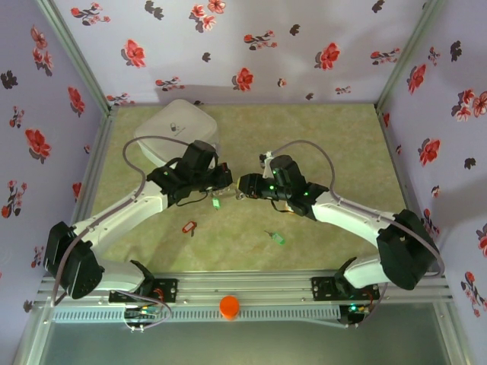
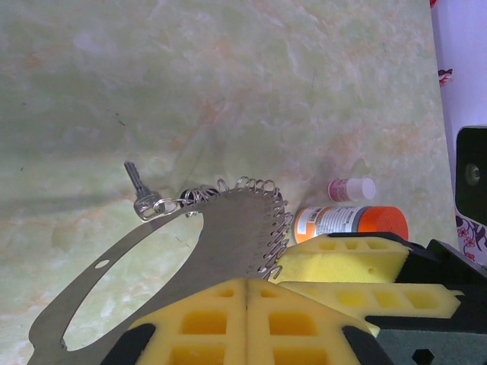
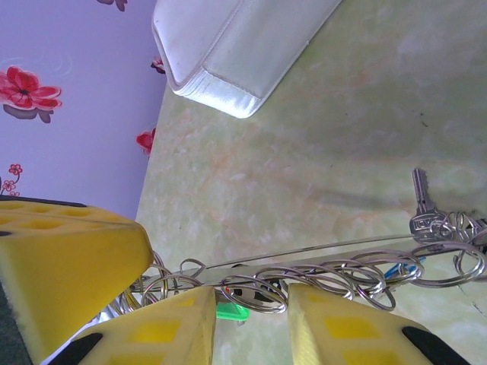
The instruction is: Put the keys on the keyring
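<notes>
Floral-papered walls (image 1: 304,46) box in a green marbled tabletop (image 1: 342,144). Seen from overhead, the left gripper (image 1: 223,179) and right gripper (image 1: 245,185) meet at centre frame, with a white box (image 1: 179,122) behind them. A red-tagged key (image 1: 189,226) and a green-tagged key (image 1: 275,237) lie loose below.

Left wrist camera: yellow pads (image 2: 198,319) clamp the keyring (image 2: 236,228). One key (image 2: 141,192) dangles at its left and an orange pill bottle (image 2: 350,222) lies to the right.

Right wrist camera: the jaws stand parted at the metal rings of the edge-on keyring, with a green tag beyond.
</notes>
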